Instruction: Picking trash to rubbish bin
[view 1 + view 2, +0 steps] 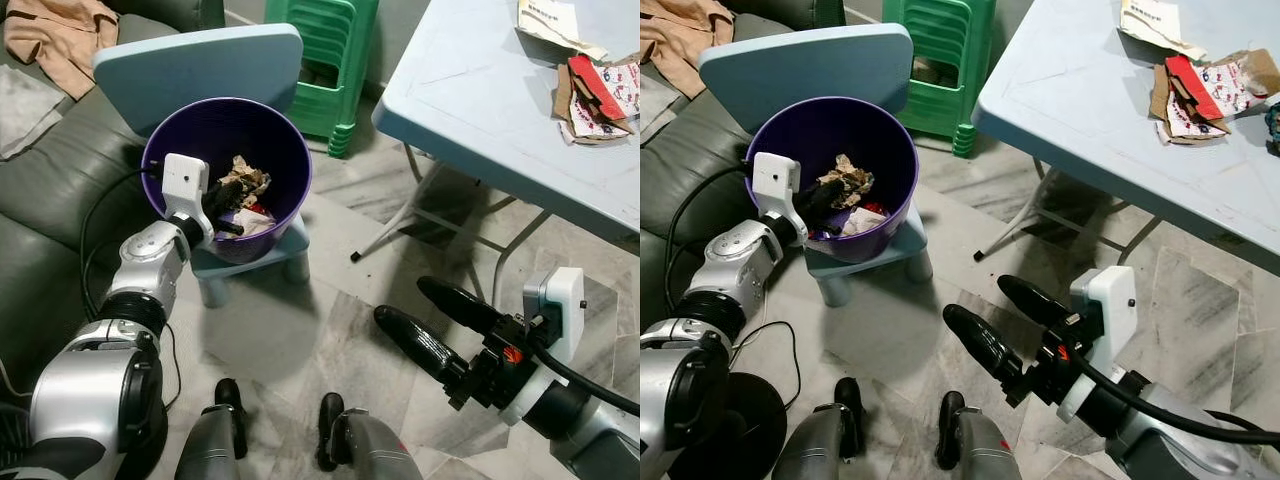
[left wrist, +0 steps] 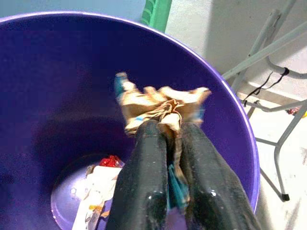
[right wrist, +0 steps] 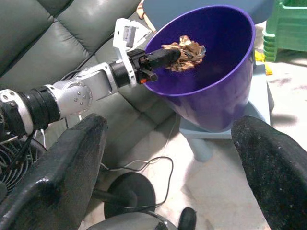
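Observation:
A purple bin [image 1: 285, 160] stands on a small light-blue chair [image 1: 200, 62] in front of me. My left gripper [image 1: 232, 190] reaches over the bin's near rim and is shut on a crumpled brown paper wrapper [image 2: 160, 106], held inside the bin's mouth. More trash [image 2: 98, 184] lies at the bin's bottom. My right gripper [image 1: 432, 312] is open and empty, high over the floor to the right. Torn cardboard and wrappers [image 1: 595, 95] lie on the light-blue table [image 1: 480, 95].
A grey sofa [image 1: 40, 180] with a tan cloth [image 1: 60, 35] runs along the left. Green stacked stools [image 1: 325, 50] stand behind the chair. The folding table's legs [image 1: 400, 215] cross the tiled floor on the right. A black cable [image 3: 144, 165] and a round stand base [image 3: 122, 191] lie near my feet.

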`<state>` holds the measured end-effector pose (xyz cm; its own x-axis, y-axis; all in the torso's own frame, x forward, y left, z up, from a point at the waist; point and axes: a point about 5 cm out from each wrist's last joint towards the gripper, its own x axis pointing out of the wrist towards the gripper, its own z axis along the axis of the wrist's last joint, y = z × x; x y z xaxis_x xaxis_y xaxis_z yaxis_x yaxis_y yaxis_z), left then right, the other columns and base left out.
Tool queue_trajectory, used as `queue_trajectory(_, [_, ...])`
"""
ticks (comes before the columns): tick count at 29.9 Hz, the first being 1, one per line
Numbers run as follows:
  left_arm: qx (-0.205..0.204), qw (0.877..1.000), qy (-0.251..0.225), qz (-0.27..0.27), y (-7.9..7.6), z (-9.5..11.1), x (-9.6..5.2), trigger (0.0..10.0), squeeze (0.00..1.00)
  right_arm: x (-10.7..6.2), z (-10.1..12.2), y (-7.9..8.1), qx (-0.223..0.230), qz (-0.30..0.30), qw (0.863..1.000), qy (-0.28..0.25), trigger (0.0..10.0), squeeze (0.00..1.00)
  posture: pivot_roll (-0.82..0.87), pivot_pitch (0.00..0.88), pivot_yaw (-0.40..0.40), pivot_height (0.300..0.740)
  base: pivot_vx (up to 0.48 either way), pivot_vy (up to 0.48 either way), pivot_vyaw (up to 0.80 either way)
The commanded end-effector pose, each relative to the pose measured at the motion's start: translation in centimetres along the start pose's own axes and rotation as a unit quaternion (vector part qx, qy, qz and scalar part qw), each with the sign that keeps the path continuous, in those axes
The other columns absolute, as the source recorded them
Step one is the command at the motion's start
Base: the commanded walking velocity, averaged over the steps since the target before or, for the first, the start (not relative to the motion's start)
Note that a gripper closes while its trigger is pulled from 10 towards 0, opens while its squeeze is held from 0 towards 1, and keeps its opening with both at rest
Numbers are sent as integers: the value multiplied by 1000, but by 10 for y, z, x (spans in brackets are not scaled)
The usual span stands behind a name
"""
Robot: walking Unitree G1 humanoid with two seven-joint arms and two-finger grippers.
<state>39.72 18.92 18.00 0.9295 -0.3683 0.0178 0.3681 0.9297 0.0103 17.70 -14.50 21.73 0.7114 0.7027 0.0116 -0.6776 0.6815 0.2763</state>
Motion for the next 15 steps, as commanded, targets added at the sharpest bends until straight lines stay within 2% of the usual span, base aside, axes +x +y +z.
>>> queue_trajectory(1, [-7, 1000, 11, -9, -1, -6, -1, 10000, 1000, -3, 0, 5, -3, 5, 1000, 6, 10000, 0, -151, 452, -140, 740, 0, 0, 0])
queue_trajectory(15, [-10, 1000, 5, -9, 0, -2, 0, 10000, 1000, -3, 2, 4, -1, 1, 1000, 4, 10000, 0, -144, 445, -138, 740, 0, 0, 0])
